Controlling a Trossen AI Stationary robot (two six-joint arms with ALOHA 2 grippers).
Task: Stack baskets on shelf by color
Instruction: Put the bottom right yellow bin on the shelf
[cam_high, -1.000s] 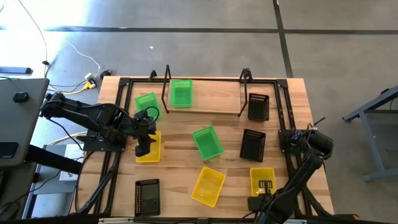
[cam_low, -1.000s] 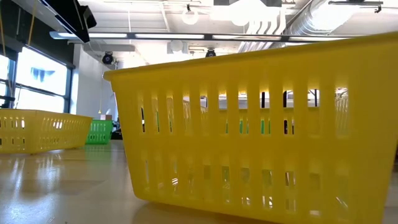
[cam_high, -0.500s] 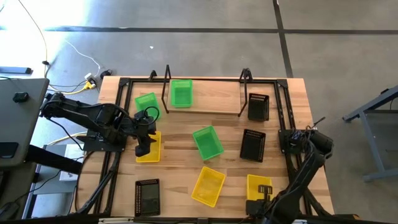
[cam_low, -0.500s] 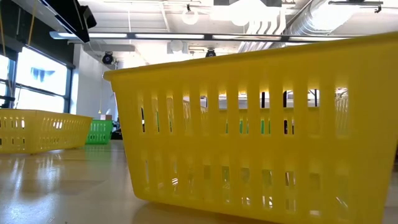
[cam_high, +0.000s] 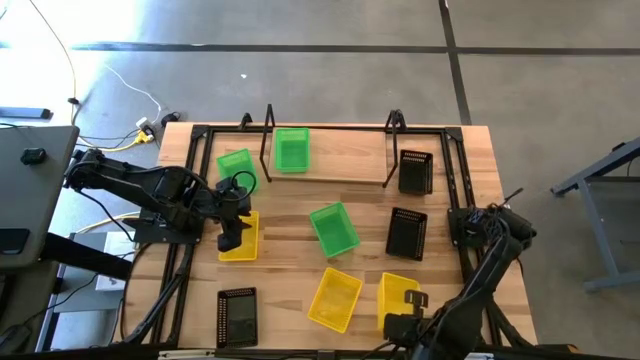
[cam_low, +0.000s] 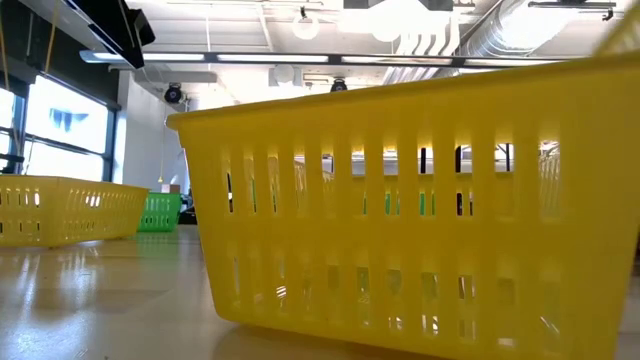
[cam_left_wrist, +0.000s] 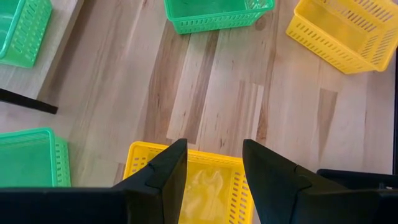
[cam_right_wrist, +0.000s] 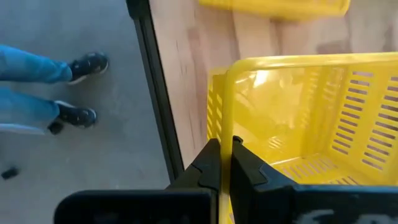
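1. At the near edge of the bench we see the right tool clamped on the rim of a yellow basket; the right wrist view shows its fingers pressed together over the thin yellow wall.
2. Compared with a second ago, that basket has been lifted off the bench and carried toward the middle yellow basket; the right arm has followed it.
3. In the low view a sliver of yellow now shows at the upper right corner, above the big yellow basket filling the picture; nothing else there has changed.
4. A black basket lies at the near left corner, well apart from the yellow pair.
5. Beyond the near bench edge, the right wrist view shows a person's legs and shoes on the floor.
6. Farther back, the left tool hangs over a third yellow basket, its fingers apart; it has not moved.
7. In mid-bench a green basket sits tilted, and a second black basket lies right of it.
8. At the far side, the shelf holds one green basket at its left end; another green basket sits just left of the shelf, and a third black basket sits just beside its right end.
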